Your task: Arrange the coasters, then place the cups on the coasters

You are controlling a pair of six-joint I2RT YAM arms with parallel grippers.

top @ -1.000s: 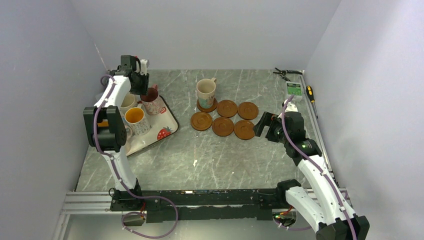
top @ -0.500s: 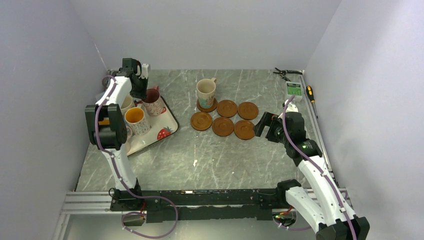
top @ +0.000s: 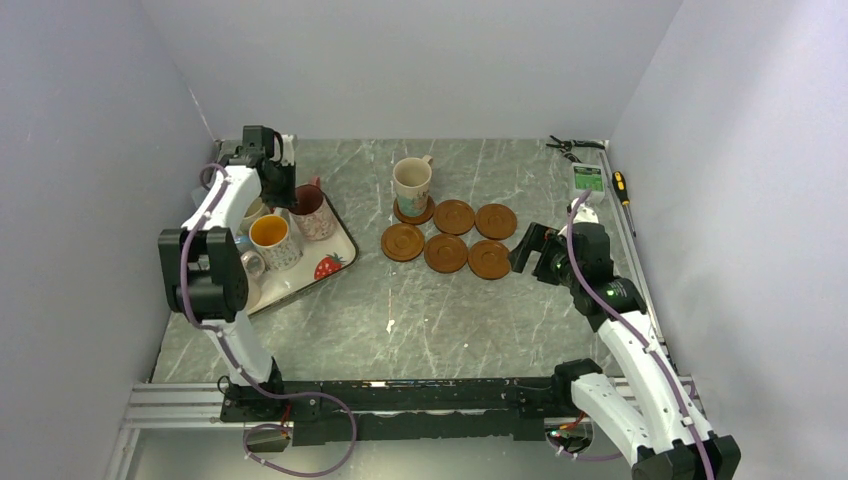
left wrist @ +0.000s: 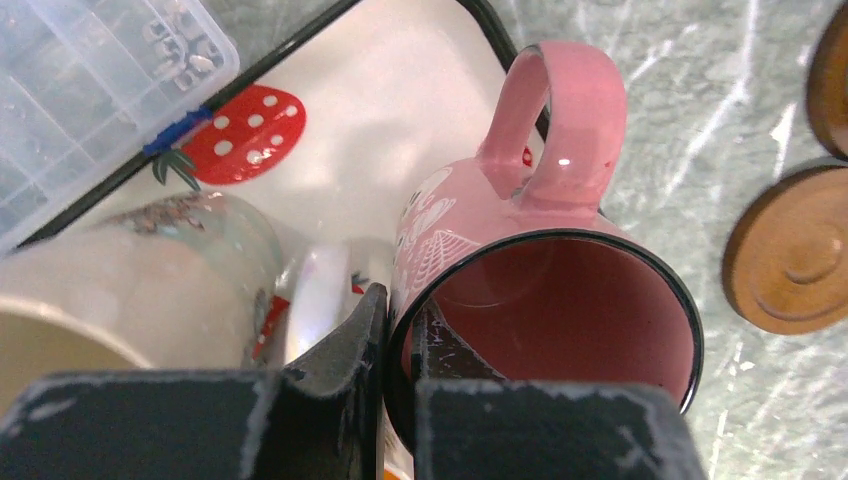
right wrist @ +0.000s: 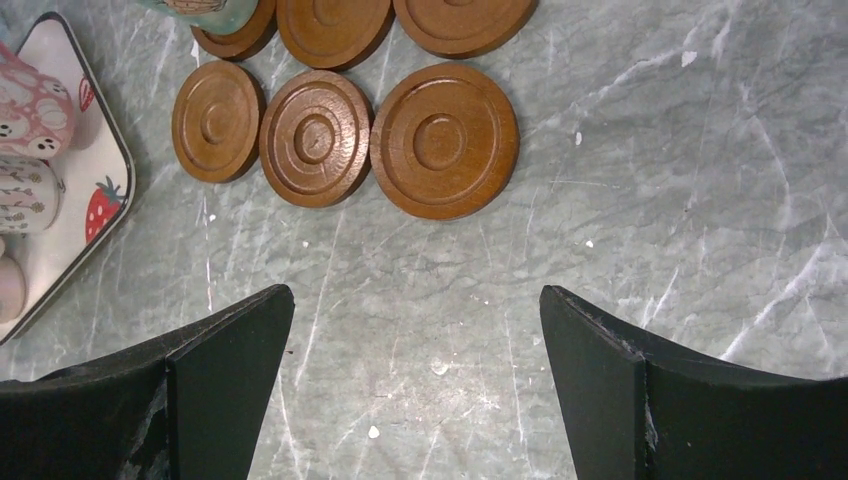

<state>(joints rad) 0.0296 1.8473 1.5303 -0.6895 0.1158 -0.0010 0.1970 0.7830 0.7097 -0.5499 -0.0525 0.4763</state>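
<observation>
Since a second ago the left gripper (left wrist: 398, 328) has shifted a little sideways over the tray (top: 338, 250) and pinched shut on the pink mug (left wrist: 560, 290). One finger is inside the rim and one outside, about a quarter turn round from the handle. That mug stands upright at the tray's far right corner, upper left of the overhead view, with its handle pointing away toward the back wall. Just beside it on the tray is an orange-lined mug (top: 270, 238), and more mugs are tucked under the arm (can't count them properly from here). A clear plastic box (left wrist: 90, 90) fills the upper left corner of the left wrist view, right at the tray's edge. The right gripper (right wrist: 415, 292) hasn't budged. Its jaws are spread wide with nothing in them, hovering over bare table (top: 450, 320) just right of the coasters (top: 446, 253). The six brown discs sit in two rows of three near the middle of the overhead view, edges touching or nearly so. The far left one carries a cream mug (top: 412, 183), while the other five are bare.
</observation>
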